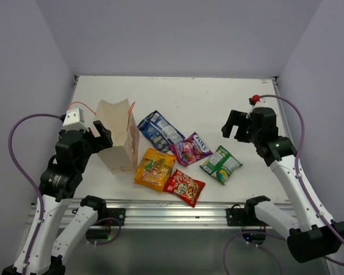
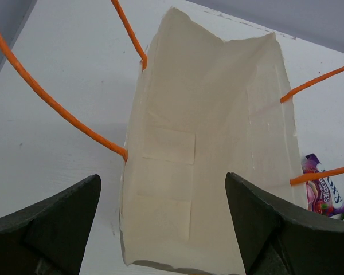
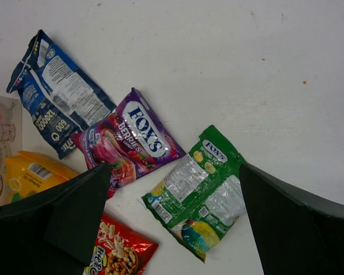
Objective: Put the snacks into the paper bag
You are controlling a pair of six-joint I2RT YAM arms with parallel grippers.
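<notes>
The pale tan paper bag (image 1: 119, 134) with orange string handles stands upright at the left; the left wrist view looks down into its open mouth (image 2: 206, 143). My left gripper (image 1: 101, 135) is open, its jaws on either side of the bag's near end. Five packets lie flat on the table: blue (image 1: 159, 129), purple-pink (image 1: 190, 148), green-white (image 1: 221, 164), orange-yellow (image 1: 155, 168) and red (image 1: 184, 187). My right gripper (image 1: 233, 125) is open and empty, hovering above the green-white packet (image 3: 200, 192); blue (image 3: 57, 91), purple-pink (image 3: 129, 137), orange-yellow (image 3: 31, 172) and red (image 3: 117, 255) packets also show there.
The white table (image 1: 195, 97) is walled by pale lilac panels at back and sides. A metal rail (image 1: 172, 213) runs along the near edge between the arm bases. Purple cables loop off both arms.
</notes>
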